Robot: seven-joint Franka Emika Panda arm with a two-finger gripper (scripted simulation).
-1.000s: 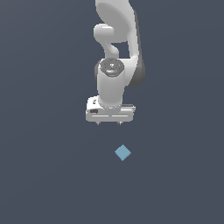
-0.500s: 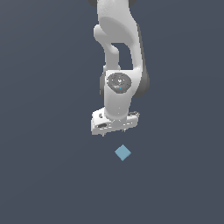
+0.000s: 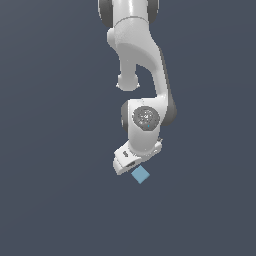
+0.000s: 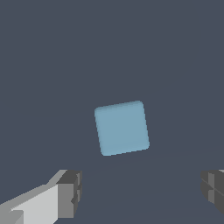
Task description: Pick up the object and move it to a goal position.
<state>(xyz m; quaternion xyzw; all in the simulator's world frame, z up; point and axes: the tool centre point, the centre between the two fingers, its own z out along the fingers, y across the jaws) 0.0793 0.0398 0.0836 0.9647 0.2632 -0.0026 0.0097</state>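
Just below the white gripper (image 3: pixel 134 169) sits the light-blue cube (image 3: pixel 140 175), matte, round-edged, no long axis, turned corner-on in the exterior view. Dark ribbed fingers (image 4: pixel 71 192) spread wide, holding nothing, cube not yet between them.

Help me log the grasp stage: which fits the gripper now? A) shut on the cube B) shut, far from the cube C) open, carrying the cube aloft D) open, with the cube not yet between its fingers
D: in the wrist view the fingers stand wide apart around empty space, and the cube lies free beyond them.
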